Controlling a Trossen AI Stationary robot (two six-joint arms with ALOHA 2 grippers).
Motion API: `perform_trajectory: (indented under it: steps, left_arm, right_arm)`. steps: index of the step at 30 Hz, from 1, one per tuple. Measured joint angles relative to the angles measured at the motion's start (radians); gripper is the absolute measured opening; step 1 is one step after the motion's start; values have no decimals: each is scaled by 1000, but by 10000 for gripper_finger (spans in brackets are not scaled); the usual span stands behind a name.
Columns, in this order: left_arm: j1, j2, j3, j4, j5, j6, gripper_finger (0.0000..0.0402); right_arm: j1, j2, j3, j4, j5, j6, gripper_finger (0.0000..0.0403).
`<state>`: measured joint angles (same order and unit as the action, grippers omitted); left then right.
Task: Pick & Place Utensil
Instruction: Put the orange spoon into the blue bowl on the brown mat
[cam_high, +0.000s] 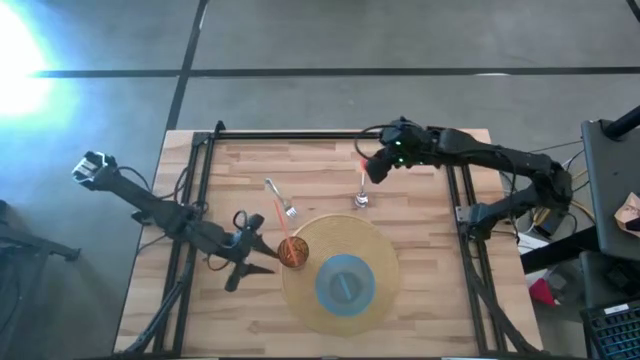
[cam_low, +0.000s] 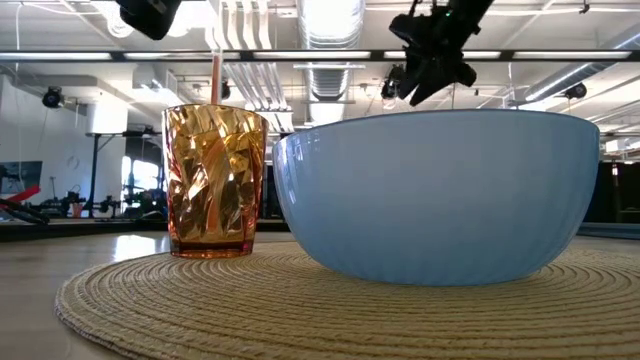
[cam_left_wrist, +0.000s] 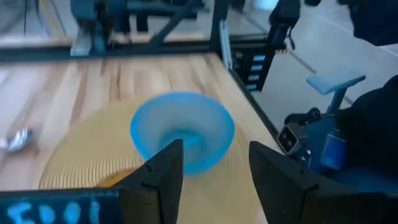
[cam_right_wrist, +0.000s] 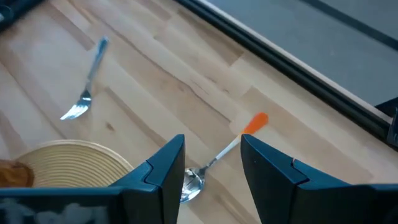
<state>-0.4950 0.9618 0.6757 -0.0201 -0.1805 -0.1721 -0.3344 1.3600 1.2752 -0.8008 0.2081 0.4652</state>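
— Hovering over that spoon (cam_right_wrist: 214, 160), isn't it? The right gripper (cam_right_wrist: 211, 171) hangs above the far half of the table (cam_high: 430, 300), fingers spread apart and nothing between them. The spoon lies flat on the wood just beneath, bowl toward the woven placemat (cam_high: 385, 255), orange-tipped handle pointing to the back rail.

— And the left gripper (cam_high: 262, 258)?

— Held high beside the amber cup (cam_high: 292, 252), at the near-left edge of the placemat. Its fingers are parted and bare too. There looks to be an orange-handled piece already standing in the cup, though I can't make out what it is.

— So what's left lying about?

— That spoon, and a fork (cam_high: 281, 200) with a pale handle, a little to the left of it, tines toward the mat. The blue bowl (cam_high: 345, 282) sits in the middle of the mat, just beside the cup.

— Where would you expect trouble?

— The spoon is thin and lies flush on the boards. If the fingers come down a shade off the handle they'll close on air, or nudge it and spin it away. Pinch too near the bowl end and it may tip in the grasp. And the cup's mouth is narrow with the left arm crowded right next to it, so I'd guess a carry over there risks a knock against that arm, or tipping the cup.
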Motion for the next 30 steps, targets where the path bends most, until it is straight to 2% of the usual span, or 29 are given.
perform_trajectory:
  steps: [4, 9, 17, 30]
  left_arm:
    - [0, -2, -59, 146, 3, 87, 174]
    - [1, -3, -73, 224, -2, 193, 174]
    - [2, -24, -59, 230, -14, 273, 174]
    - [2, -32, -59, 221, -28, 280, 174]
  right_arm:
    - [0, 83, 54, -52, -4, 0, 153]
    - [0, 179, 96, -138, -12, 39, 153]
    - [-27, 304, 97, -138, -161, 77, 153]
    - [-45, 475, 97, -136, -194, 158, 153]
